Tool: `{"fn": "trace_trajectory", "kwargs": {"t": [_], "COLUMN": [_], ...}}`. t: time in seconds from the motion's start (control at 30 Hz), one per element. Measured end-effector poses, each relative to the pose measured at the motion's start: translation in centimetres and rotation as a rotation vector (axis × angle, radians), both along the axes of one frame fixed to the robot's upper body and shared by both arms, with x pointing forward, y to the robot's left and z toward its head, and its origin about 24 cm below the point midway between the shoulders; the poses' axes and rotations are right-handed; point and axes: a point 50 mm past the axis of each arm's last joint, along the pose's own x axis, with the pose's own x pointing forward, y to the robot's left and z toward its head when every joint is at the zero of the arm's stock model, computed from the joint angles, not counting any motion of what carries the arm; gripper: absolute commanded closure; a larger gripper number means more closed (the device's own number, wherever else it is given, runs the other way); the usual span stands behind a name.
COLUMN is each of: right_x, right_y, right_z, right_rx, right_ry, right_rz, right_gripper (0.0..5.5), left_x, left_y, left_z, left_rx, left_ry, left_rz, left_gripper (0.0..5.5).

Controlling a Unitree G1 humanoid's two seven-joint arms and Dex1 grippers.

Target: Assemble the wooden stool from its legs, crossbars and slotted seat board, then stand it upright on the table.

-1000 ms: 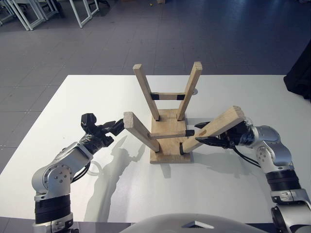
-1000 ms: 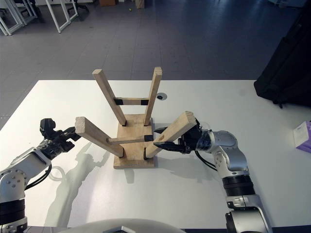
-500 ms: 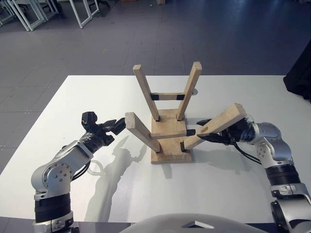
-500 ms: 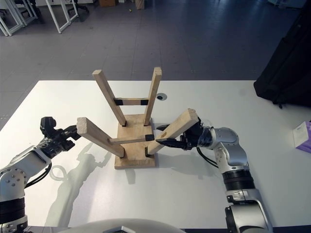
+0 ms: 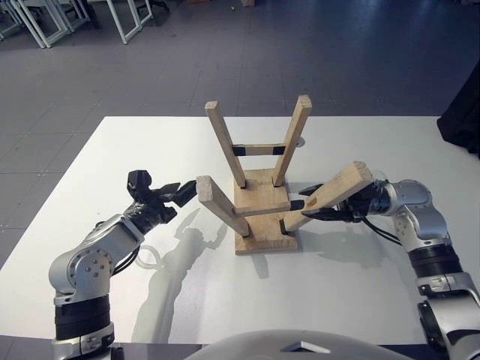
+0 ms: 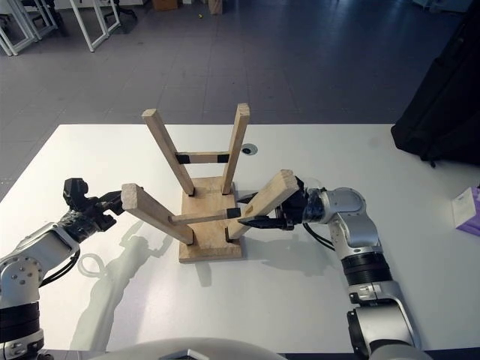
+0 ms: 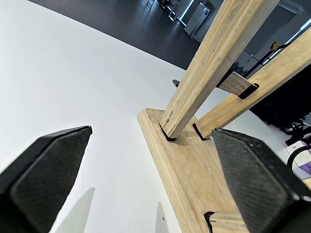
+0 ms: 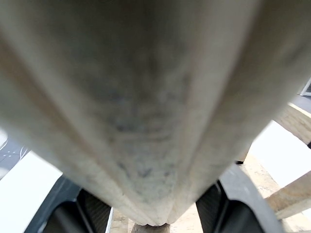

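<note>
The stool lies upside down with its seat board point(image 5: 262, 238) flat on the white table point(image 5: 360, 285). The two far legs point(image 5: 225, 142) stand up, joined by a crossbar point(image 5: 259, 149). The near pair splays outward, with a second crossbar point(image 5: 266, 209) fixed only to the left leg. My right gripper point(image 5: 312, 202) is shut on the near right leg point(image 5: 334, 191), one finger above it and one below. That leg point(image 8: 146, 97) sits between the fingers point(image 8: 73, 213) in the right wrist view. My left gripper point(image 5: 180, 199) is open just left of the near left leg's point(image 5: 220, 204) top end, its pads point(image 7: 46, 179) wide apart.
A white cable ring point(image 5: 146, 259) lies on the table by my left arm. A small round hole point(image 5: 300, 140) sits behind the stool. A purple box point(image 6: 469, 210) rests at the table's right edge, and a black bag point(image 6: 442, 90) stands beyond it.
The right gripper has drawn the near right leg inward, a little more upright. The near left leg and seat board shifted slightly right, and the left gripper followed, still open.
</note>
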Motion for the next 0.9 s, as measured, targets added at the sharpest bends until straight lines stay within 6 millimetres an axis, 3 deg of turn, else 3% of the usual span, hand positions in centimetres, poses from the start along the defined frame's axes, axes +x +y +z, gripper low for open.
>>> {"fn": "trace_trajectory", "kwargs": {"t": [0.2, 0.53, 0.8, 0.9], "right_x": [0.2, -0.1, 1.6, 2.2], "right_y": [0.2, 2.4, 2.9, 3.4], "right_z": [0.1, -0.1, -0.2, -0.3], "right_rx": [-0.015, -0.137, -0.142, -0.133], "right_ry": [-0.006, -0.037, -0.014, -0.003], "right_rz": [0.009, -0.067, -0.281, -0.374], "right_gripper": [3.47, 3.47, 3.47, 3.47], "left_x": [0.0, 0.0, -0.1, -0.6], "left_y": [-0.1, -0.1, 0.3, 0.5], "left_z": [-0.2, -0.2, -0.4, -0.7], "left_rx": [0.003, 0.005, 0.031, 0.084], "left_ry": [0.005, 0.007, 0.019, 0.038], "left_rz": [0.002, 0.002, 0.040, 0.060], "left_gripper": [0.93, 0.93, 0.93, 1.43]}}
